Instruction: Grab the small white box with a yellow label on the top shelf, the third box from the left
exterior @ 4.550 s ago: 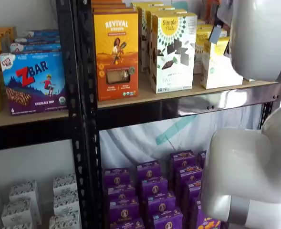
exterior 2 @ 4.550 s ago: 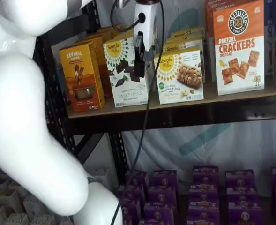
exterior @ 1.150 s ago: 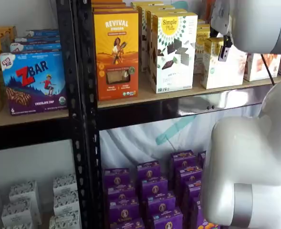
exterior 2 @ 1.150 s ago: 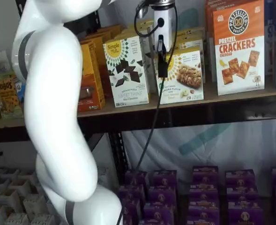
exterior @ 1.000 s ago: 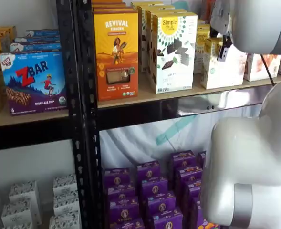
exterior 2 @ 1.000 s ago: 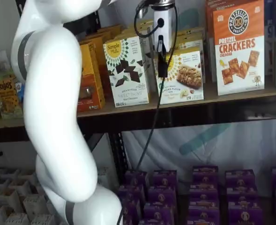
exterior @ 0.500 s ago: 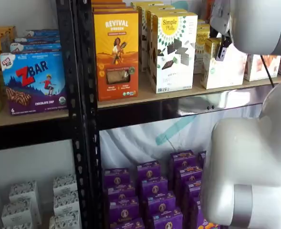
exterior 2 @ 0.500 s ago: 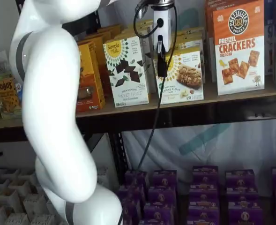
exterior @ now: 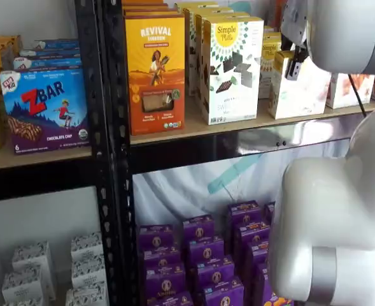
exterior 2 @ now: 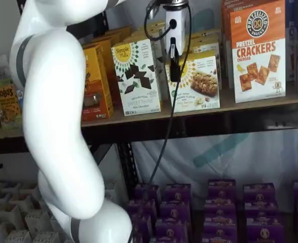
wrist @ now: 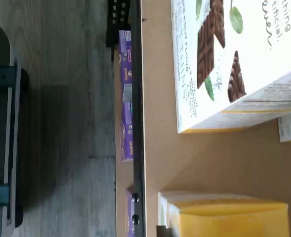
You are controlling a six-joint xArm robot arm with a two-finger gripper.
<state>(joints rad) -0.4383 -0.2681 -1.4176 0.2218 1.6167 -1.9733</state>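
Observation:
The small white box (exterior 2: 201, 81), short and cream with a round yellow label, stands on the top shelf (exterior 2: 250, 104). It also shows in a shelf view (exterior: 302, 92), partly behind the arm. My gripper (exterior 2: 175, 76) hangs in front of the box's left part, its black fingers seen with no gap; whether they touch the box I cannot tell. In a shelf view the gripper (exterior: 293, 69) shows as dark fingers at the box's upper front. The wrist view shows the tan shelf board (wrist: 209, 163), a yellow-topped carton edge (wrist: 224, 217) and the tall Simple Mills box (wrist: 234, 59).
A tall Simple Mills box (exterior: 230, 67) and an orange Revival box (exterior: 154, 70) stand left of the small box. A Pretzel Crackers box (exterior 2: 257, 50) stands to its right. Purple boxes (exterior: 200, 255) fill the level below. My white arm (exterior 2: 57, 126) and cable (exterior 2: 161, 136) hang in front.
Since 4.5 s ago my gripper has moved right, from in front of the tall Simple Mills box to in front of the small white box. Over the last second it has hardly moved.

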